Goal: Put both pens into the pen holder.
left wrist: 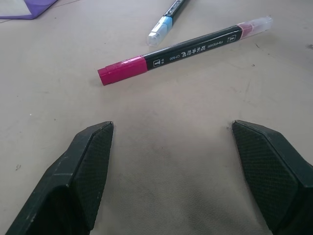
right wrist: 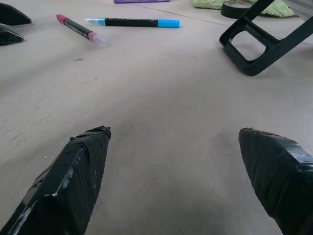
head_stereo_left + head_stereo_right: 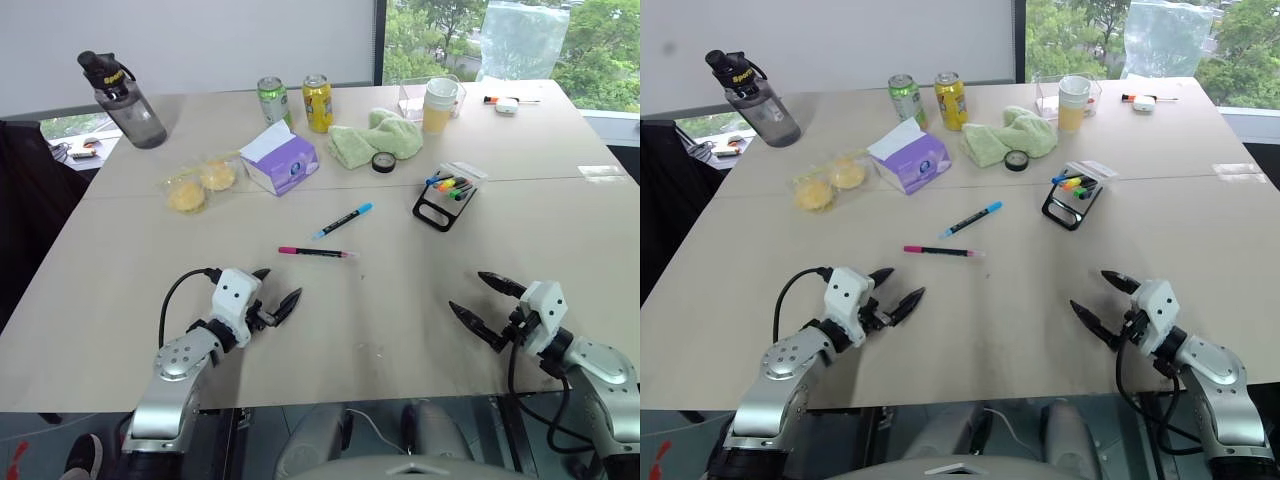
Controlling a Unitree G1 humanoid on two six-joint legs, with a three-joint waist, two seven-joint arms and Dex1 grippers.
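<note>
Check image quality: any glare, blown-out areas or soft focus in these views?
Left eye view: window greenery beyond the beige table is bright, near overexposed; lighting even, shadows soft. Left wrist view: magenta-ended black pen is sharp, printing visible; the black fingertips look softer. Right wrist view: blue-capped black pen looks slightly soft.

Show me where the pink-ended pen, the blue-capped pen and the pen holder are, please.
pink-ended pen [image 3: 317, 252], left eye view, middle of its black barrel.
blue-capped pen [image 3: 343, 220], left eye view, middle of its barrel.
pen holder [image 3: 436, 212], left eye view, its black wire frame.
</note>
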